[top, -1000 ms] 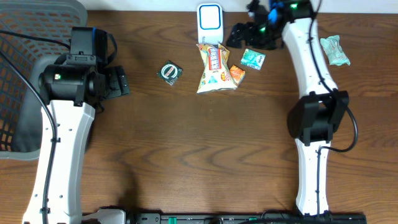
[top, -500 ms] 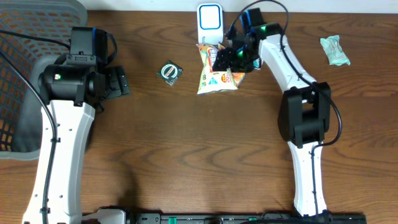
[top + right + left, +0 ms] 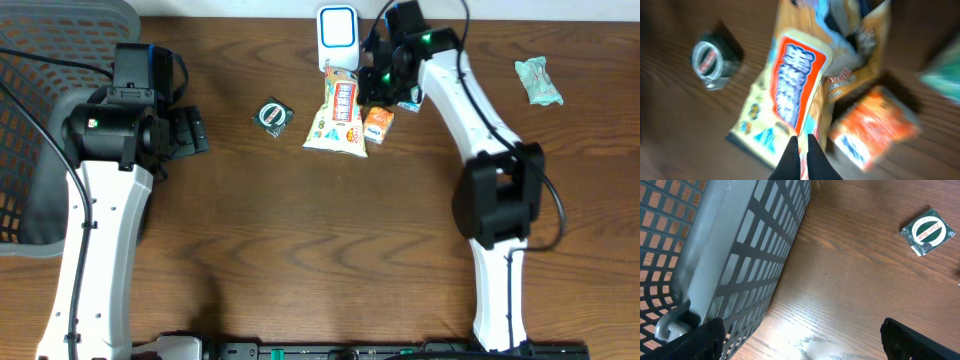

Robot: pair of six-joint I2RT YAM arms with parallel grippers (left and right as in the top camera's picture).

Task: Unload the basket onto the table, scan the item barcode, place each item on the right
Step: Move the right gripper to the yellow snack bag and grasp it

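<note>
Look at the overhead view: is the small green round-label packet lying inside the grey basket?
No. The green packet lies on the bare wooden table, well apart from the grey basket at the left edge.

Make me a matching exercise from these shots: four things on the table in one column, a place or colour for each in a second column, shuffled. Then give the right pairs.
Things
1. scanner
2. snack bag
3. small orange packet
4. round green-labelled packet

Descriptions
A. lies alone, to the left of the other items in the overhead view
B. white with a blue outline, at the far edge of the table
C. yellow with a red and white label, just below the scanner in the overhead view
D. right beside the snack bag, on the side nearer the right arm

Pairs: 1-B, 2-C, 3-D, 4-A
</note>
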